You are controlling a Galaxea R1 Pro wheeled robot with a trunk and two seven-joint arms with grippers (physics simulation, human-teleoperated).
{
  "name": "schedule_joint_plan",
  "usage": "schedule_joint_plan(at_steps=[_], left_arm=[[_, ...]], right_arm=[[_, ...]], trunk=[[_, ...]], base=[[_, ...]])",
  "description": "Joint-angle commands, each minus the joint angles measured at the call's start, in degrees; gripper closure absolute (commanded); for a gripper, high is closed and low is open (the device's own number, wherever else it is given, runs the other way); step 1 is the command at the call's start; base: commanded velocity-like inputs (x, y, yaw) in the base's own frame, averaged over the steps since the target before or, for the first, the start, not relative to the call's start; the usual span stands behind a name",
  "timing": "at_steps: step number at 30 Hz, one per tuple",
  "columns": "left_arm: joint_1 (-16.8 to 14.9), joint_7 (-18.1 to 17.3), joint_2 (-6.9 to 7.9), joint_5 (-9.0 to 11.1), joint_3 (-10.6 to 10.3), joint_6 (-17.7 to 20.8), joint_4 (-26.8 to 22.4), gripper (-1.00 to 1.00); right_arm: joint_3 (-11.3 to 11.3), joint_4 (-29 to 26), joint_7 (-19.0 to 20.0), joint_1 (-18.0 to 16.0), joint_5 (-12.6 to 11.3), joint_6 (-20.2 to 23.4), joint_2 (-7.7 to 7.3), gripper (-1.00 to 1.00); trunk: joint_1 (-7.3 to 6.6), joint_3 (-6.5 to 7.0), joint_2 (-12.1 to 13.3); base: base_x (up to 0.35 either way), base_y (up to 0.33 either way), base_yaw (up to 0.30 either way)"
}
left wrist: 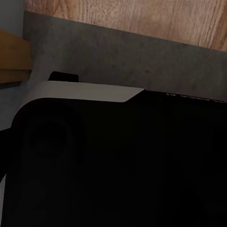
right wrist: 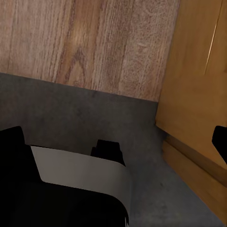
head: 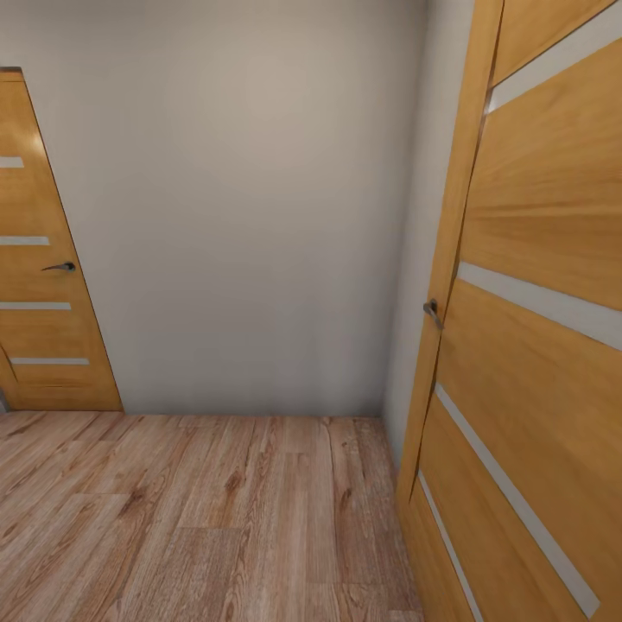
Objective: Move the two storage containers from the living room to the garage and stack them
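Head view: a grey wall (head: 250,207) is faced, with light wood-plank flooring (head: 199,518) below. A closed wooden door (head: 43,285) is seen far left; an open door leaf (head: 536,345) stands close on the right. In both wrist views, dark robot housing (left wrist: 113,165) is seen over grey floor (right wrist: 71,104); finger state cannot be told. No container location can be given.

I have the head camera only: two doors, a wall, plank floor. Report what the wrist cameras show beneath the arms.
Observer: In the left wrist camera, a grey floor meets the wood planks.
Operator: Give me the right side.
Observer: In the right wrist camera, that grey floor runs up to a wooden door.
Operator: Report whether the arms' ends are open or shut.
Observer: Dark robot parts sit in front, so I cannot tell.
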Motion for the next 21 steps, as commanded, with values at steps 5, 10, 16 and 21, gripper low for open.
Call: schedule_joint_plan(at_steps=[5, 10, 16, 21], left_arm=[[-0.02, -0.1, -0.01, 0.43, 0.05, -0.09, 0.0, -1.0], [-0.02, -0.1, 0.06, 0.43, -0.01, -0.05, 0.0, -1.0], [-0.04, -0.11, 0.08, 0.43, -0.02, -0.04, 0.0, -1.0], [-0.01, -0.1, 0.08, 0.43, 0.01, -0.04, 0.0, -1.0]], right_arm=[[0.48, 0.17, -0.08, -0.06, -0.49, -0.3, 0.05, -1.0], [0.48, 0.17, -0.04, -0.06, -0.49, -0.3, 0.06, -1.0], [0.48, 0.17, -0.04, -0.06, -0.49, -0.3, 0.05, -1.0], [0.48, 0.17, -0.01, -0.06, -0.49, -0.3, 0.05, -1.0]], trunk=[[0.0, -0.06, -0.03], [0.0, -0.06, -0.03], [0.0, -0.06, -0.03], [0.0, -0.06, -0.03]], base=[[0.002, 0.0, 0.0], [0.19, 0.0, 0.0], [0.299, 0.0, 0.0], [0.123, 0.0, 0.0]])
